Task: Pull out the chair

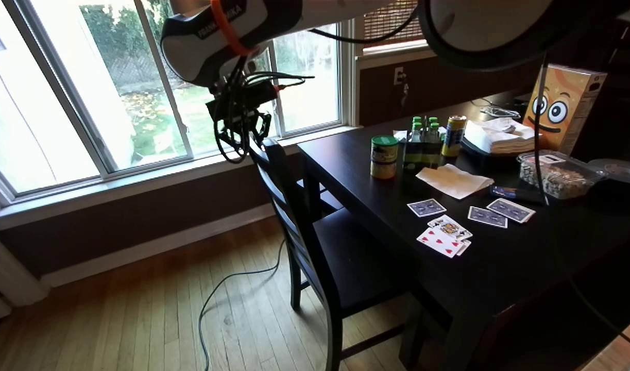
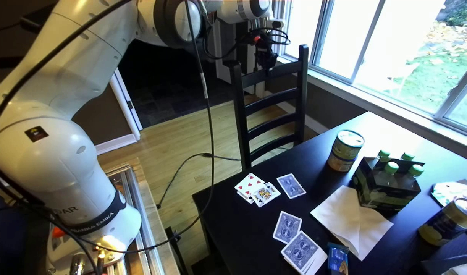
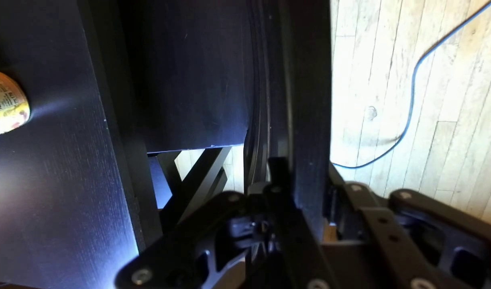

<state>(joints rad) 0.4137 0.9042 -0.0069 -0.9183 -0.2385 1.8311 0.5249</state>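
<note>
The dark wooden chair stands upright, with its seat (image 1: 358, 257) partly under the dark table (image 1: 340, 165). Its tall back with horizontal slats also shows in an exterior view (image 2: 273, 99). In the wrist view the chair back (image 3: 309, 100) runs down between the two fingers. My gripper (image 3: 303, 180) has one finger on each side of the top rail, and both appear pressed against it. In both exterior views the gripper (image 1: 258, 131) (image 2: 267, 63) is at the top of the chair back. The fingertips are dark and partly hidden there.
The table holds playing cards (image 1: 443, 237), stacked cans (image 1: 384, 157), a bottle carrier (image 1: 423, 147), a napkin (image 1: 454, 180) and a cereal box (image 1: 564, 103). A cable (image 1: 232, 275) lies on the wooden floor behind the chair. A window sill (image 1: 139, 178) runs along the wall.
</note>
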